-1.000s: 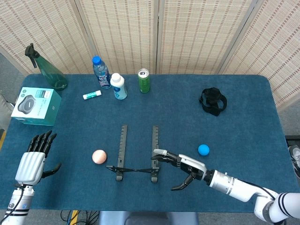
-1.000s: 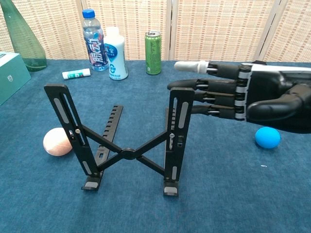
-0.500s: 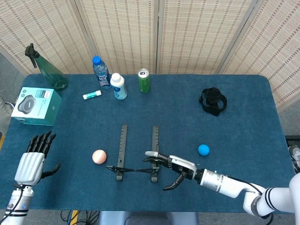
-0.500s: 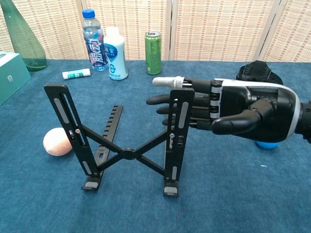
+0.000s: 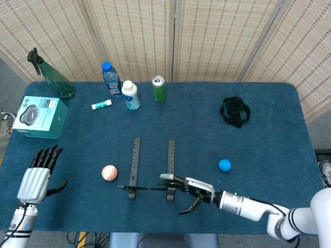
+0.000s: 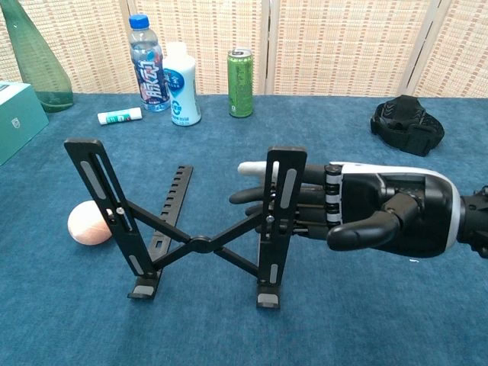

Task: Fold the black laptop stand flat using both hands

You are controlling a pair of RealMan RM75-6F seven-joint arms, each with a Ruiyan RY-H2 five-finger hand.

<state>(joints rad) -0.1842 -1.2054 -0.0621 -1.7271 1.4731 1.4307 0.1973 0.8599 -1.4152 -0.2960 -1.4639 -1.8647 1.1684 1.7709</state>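
Observation:
The black laptop stand (image 6: 200, 244) stands raised near the table's front, with two slotted uprights joined by a crossed hinge. From above it shows as two parallel bars (image 5: 135, 160). My right hand (image 6: 374, 210) reaches in from the right at the height of the right upright (image 6: 278, 198). Its fingers (image 6: 252, 169) lie stretched out behind that upright, and the thumb sits to the upright's right, off the bar. In the head view the right hand (image 5: 189, 187) is at the stand's front right foot. My left hand (image 5: 36, 178) hovers far to the left with its fingers spread, holding nothing.
A pink ball (image 6: 88, 223) lies just left of the stand and a blue ball (image 5: 224, 165) to its right. At the back stand two bottles (image 5: 112, 80), a green can (image 5: 159, 89) and a spray bottle (image 5: 51, 77). A teal box (image 5: 40, 117) sits at the left, a black strap bundle (image 5: 235, 111) at the right.
My right hand has moved left and lower, so its fingers now pass behind the right upright. The uprights' tops have sunk slightly. The left hand has not moved.

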